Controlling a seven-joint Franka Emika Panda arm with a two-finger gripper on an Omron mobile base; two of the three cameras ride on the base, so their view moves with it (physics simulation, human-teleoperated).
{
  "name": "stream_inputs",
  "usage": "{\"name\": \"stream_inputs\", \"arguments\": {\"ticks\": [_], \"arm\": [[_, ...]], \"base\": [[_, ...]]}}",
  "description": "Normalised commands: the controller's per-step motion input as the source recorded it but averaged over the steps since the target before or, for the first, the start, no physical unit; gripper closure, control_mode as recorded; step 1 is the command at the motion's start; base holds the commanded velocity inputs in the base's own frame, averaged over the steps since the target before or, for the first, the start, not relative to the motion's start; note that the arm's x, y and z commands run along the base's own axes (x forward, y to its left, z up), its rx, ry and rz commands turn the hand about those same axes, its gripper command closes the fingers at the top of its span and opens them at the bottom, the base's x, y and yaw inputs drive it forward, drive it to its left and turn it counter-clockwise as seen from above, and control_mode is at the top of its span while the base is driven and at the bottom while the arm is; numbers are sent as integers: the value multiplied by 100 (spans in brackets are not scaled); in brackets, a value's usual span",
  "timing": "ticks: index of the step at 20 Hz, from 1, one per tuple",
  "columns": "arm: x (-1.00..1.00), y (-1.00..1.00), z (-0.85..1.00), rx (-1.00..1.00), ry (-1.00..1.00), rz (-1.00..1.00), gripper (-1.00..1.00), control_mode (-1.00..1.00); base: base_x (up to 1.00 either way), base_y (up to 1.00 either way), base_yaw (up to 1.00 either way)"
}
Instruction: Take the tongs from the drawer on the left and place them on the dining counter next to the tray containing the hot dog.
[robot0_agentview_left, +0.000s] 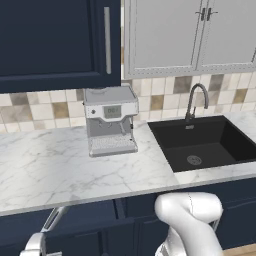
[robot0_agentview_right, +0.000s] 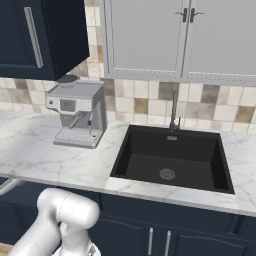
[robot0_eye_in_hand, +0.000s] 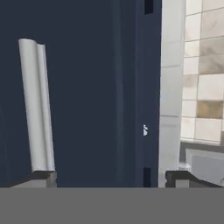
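Tongs: hidden; judged to lie inside the drawer (robot0_eye_in_hand: 96, 87), whose navy front looks shut.

Hand view is rolled, so the drawer's silver bar handle (robot0_eye_in_hand: 37, 105) runs top to bottom at 9 o'clock of the frame. At 3 o'clock of the front comes a pale strip, judged to be the counter edge (robot0_eye_in_hand: 170, 87), then the tiles (robot0_eye_in_hand: 201, 65) beyond it.

Gripper (robot0_eye_in_hand: 113, 178): jaws spread wide, nothing between them. One fingertip (robot0_eye_in_hand: 41, 178) sits right below the lower end of the handle, at 6 o'clock of it. The other is far off toward 3 o'clock. Handle is not between the jaws.

Step in hand (judgement): approach to the handle, ahead of opening the drawer. No grasp and no pull yet; task is at an early stage.

Next move calls for (judgement): shift the hand toward 9 o'clock in its own view so the bar lies midway between the jaws, advance, close across the bar, then pull straight out from the front.

Surroundings, left base view: marble counter (robot0_agentview_left: 50, 170) above the navy fronts; coffee machine (robot0_agentview_left: 110, 120) at 12 o'clock; black sink (robot0_agentview_left: 205, 142) at 3 o'clock of it.
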Motion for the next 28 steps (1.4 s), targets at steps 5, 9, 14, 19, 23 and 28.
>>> {"name": "stream_inputs", "arguments": {"ticks": [5,9,14,19,23,28], "arm": [[1,-6,19,9,20,4,-100,-100],[6,-3,28,11,31,3,-100,-100],[15,-2,13,12,30,1,-100,-100],[27,-5,0,7,27,3,-100,-100],[29,-1,0,6,32,4,-100,-100],[29,0,0,1,34,4,-100,-100]], "base": [[0,0,0],[0,0,0],[0,0,0],[0,0,0],[0,0,0],[0,0,0]]}}
